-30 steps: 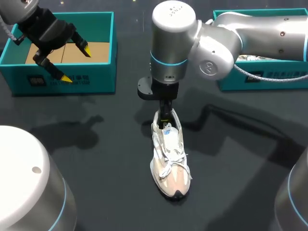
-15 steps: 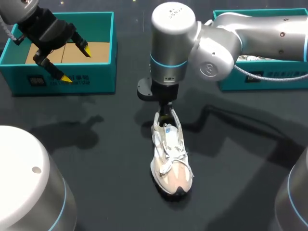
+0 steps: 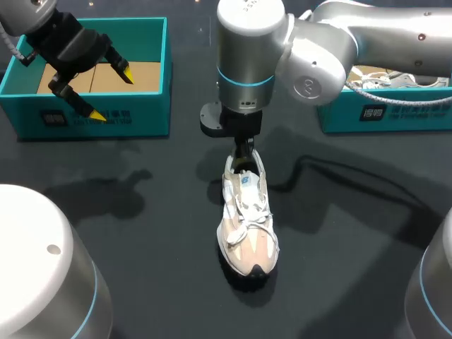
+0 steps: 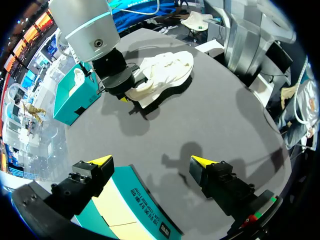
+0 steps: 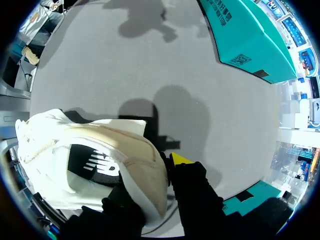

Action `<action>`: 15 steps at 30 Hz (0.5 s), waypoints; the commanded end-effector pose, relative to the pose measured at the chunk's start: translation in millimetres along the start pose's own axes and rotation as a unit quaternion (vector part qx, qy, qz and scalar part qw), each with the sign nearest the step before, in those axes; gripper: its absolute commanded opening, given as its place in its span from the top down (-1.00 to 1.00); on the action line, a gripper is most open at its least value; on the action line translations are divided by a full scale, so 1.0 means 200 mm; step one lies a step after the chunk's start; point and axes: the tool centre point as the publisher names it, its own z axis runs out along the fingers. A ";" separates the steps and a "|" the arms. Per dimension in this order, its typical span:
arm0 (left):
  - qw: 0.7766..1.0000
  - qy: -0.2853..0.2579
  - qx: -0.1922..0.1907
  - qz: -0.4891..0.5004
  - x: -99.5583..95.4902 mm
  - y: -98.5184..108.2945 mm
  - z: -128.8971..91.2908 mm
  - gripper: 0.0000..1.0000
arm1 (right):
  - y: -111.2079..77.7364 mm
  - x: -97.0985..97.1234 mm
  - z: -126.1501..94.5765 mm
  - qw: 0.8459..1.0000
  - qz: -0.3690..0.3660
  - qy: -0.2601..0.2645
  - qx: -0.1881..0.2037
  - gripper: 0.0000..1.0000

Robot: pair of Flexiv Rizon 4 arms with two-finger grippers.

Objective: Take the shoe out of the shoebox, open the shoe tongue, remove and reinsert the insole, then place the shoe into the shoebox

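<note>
The white and beige shoe (image 3: 247, 220) is out of the boxes on the middle of the desk, with its toe toward the near edge and its heel toward the far edge. The right gripper (image 3: 244, 155) comes down from above and clamps the heel collar between its fingers. The left gripper (image 3: 111, 93) hangs with its fingers spread wide over the teal shoebox (image 3: 141, 113) at the far left corner. A second teal box (image 3: 385, 113) sits at the far right.

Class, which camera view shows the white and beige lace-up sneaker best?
The head view: the whole white and beige lace-up sneaker shows from above, laces to toe. The left wrist view shows it far off; the right wrist view, very close up.
</note>
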 end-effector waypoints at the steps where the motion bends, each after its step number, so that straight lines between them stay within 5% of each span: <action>1: 1.000 0.001 -0.001 0.000 0.00 0.00 0.00 -1.00 | -0.06 -0.05 -0.23 1.000 -0.007 -0.009 0.014 1.00; 6: 1.000 0.001 -0.001 0.000 0.00 0.00 0.00 -1.00 | -0.14 -0.17 -0.40 0.999 0.008 -0.013 0.029 1.00; 15: 1.000 0.001 -0.001 0.000 0.00 0.00 0.00 -1.00 | -0.14 -0.17 -0.40 0.999 0.008 -0.013 0.029 1.00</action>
